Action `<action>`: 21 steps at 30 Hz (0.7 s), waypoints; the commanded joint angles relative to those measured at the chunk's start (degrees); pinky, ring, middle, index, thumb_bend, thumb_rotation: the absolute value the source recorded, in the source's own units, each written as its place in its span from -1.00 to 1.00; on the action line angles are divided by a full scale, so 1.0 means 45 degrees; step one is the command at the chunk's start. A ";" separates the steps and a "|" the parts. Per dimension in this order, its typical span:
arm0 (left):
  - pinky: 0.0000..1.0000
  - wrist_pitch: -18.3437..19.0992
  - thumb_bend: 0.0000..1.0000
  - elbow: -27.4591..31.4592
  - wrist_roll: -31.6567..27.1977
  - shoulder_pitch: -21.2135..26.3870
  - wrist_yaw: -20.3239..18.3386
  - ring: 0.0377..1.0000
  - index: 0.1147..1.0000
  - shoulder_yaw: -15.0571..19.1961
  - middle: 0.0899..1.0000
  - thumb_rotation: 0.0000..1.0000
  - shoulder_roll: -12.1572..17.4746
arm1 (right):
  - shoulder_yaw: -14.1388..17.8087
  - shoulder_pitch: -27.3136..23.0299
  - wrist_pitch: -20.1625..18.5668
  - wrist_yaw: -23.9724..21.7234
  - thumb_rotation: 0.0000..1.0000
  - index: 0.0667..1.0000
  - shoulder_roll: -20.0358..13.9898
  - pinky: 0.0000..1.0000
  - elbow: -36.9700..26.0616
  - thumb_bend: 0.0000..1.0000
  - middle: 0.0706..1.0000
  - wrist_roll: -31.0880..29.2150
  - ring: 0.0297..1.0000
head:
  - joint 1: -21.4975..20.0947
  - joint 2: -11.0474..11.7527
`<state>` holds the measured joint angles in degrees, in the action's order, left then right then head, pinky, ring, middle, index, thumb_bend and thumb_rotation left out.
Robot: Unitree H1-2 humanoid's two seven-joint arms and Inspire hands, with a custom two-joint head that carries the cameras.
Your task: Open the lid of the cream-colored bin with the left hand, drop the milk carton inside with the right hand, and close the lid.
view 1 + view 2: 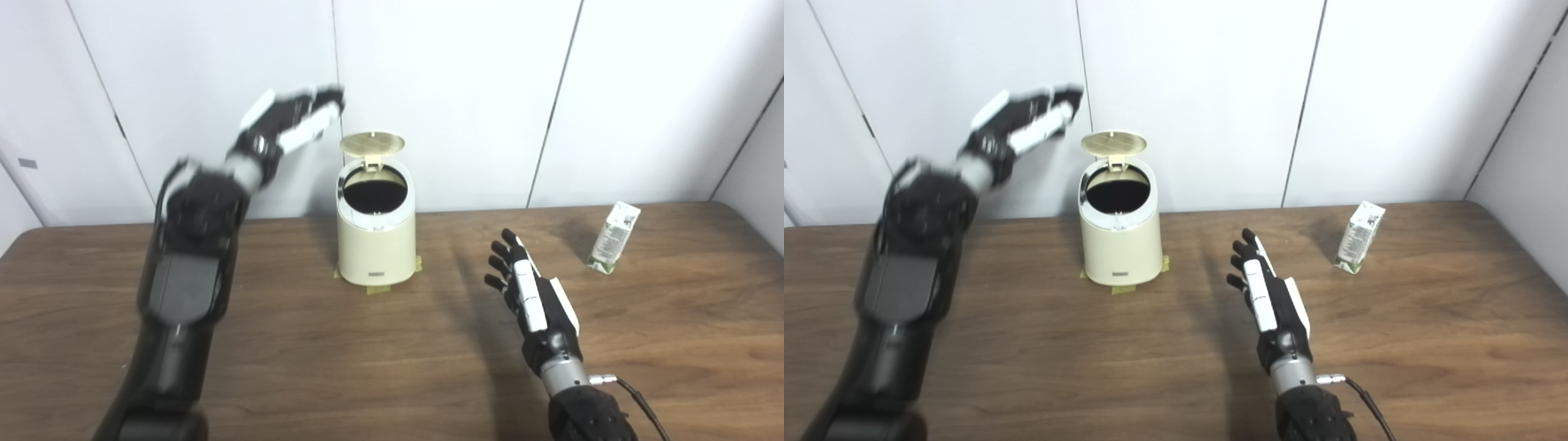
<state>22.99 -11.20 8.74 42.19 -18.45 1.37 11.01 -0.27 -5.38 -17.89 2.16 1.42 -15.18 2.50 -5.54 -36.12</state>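
White panels backed your wooden table (306, 367). Bin (375, 245) lid (372, 143) stood open. Your right hand (530, 294), fingers apart and empty, was nearer the upright carton (614, 237), at two o'clock. Left hand (294, 119) blurred: cannot tell.

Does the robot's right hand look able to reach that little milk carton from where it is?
Probably yes: the right hand is open, and only bare table lies between it and the milk carton.
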 commanded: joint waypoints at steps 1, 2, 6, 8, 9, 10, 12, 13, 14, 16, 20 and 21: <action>0.77 -0.0820 -0.05 0.0846 -0.0158 0.0256 0.0303 0.82 0.78 -0.0088 0.81 0.74 0.0238 | 0.0038 -0.0451 0.0097 -0.0110 1.00 0.92 -0.0086 0.74 -0.0487 0.13 0.88 -0.0090 0.86 | -0.0008 -0.0024; 0.77 -0.0933 -0.05 0.1109 -0.0144 -0.0102 0.0455 0.83 0.79 -0.0090 0.81 0.78 0.0199 | 0.0024 -0.0442 0.0064 -0.0133 1.00 0.92 -0.0154 0.75 -0.0524 0.13 0.88 -0.0044 0.86 | 0.0014 -0.0041; 0.82 -0.1017 -0.12 0.2193 -0.0405 -0.1378 0.0958 0.85 0.84 0.0087 0.84 0.93 -0.0105 | -0.0029 -0.0396 -0.0031 -0.0185 0.88 0.94 -0.0413 0.73 -0.0665 0.14 0.88 0.0149 0.85 | 0.0173 -0.0048; 0.85 -0.1016 -0.10 0.2590 -0.0591 -0.1872 0.1068 0.87 0.87 0.0130 0.87 0.93 -0.0167 | -0.0056 -0.0380 -0.0034 -0.0223 0.75 0.95 -0.0524 0.70 -0.0699 0.14 0.88 0.0198 0.83 | 0.0230 -0.0032; 0.85 -0.0991 -0.08 0.2814 -0.0710 -0.2139 0.1123 0.88 0.89 0.0175 0.87 0.92 -0.0213 | -0.0047 -0.0376 -0.0032 -0.0235 0.70 0.95 -0.0560 0.68 -0.0714 0.14 0.88 0.0189 0.81 | 0.0264 -0.0060; 0.86 -0.0948 -0.06 0.3034 -0.0822 -0.2400 0.1190 0.88 0.90 0.0223 0.88 0.91 -0.0259 | -0.0017 -0.0374 -0.0061 -0.0229 0.63 0.96 -0.0560 0.66 -0.0742 0.14 0.87 0.0145 0.80 | 0.0264 -0.0058; 0.87 -0.0881 0.00 0.3439 -0.0966 -0.2900 0.1359 0.90 0.93 0.0307 0.90 0.92 -0.0343 | 0.0081 -0.0381 -0.0079 -0.0215 0.47 0.95 -0.0535 0.63 -0.0764 0.14 0.86 -0.0018 0.78 | 0.0233 -0.0076; 0.87 -0.0849 0.04 0.3606 -0.1018 -0.3126 0.1490 0.91 0.95 0.0366 0.92 0.93 -0.0403 | 0.0140 -0.0382 -0.0089 -0.0219 0.38 0.95 -0.0503 0.63 -0.0784 0.15 0.87 -0.0140 0.77 | 0.0233 -0.0076; 0.88 -0.0874 0.09 0.3751 -0.1048 -0.3365 0.1674 0.92 0.96 0.0451 0.94 0.93 -0.0494 | 0.0198 -0.0379 -0.0101 -0.0228 0.32 0.95 -0.0474 0.63 -0.0820 0.16 0.87 -0.0263 0.77 | 0.0228 -0.0064; 0.90 -0.0961 0.17 0.3923 -0.1251 -0.3734 0.2058 0.94 0.98 0.0722 0.96 0.94 -0.0772 | 0.0293 -0.0371 -0.0108 -0.0259 0.21 0.95 -0.0451 0.66 -0.0885 0.16 0.88 -0.0492 0.79 | 0.0221 -0.0074; 0.95 -0.1395 0.13 0.3934 -0.1705 -0.4390 0.2510 0.95 1.00 0.1127 0.96 0.99 -0.1143 | 0.0367 -0.0418 -0.0224 -0.0092 0.13 0.94 -0.0632 0.69 -0.0989 0.22 0.89 -0.0221 0.79 | 0.0019 -0.0082; 0.94 -0.1448 0.12 0.3980 -0.1658 -0.4559 0.2556 0.94 1.00 0.1082 0.96 1.00 -0.1137 | 0.0338 -0.0454 -0.0228 -0.0018 0.01 0.92 -0.0745 0.69 -0.1042 0.29 0.87 0.0046 0.80 | -0.0082 -0.0099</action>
<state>19.19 4.40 1.96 20.13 -7.57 6.43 5.94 1.06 -5.33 -19.78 1.71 -1.14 -17.32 1.59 -5.88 -36.56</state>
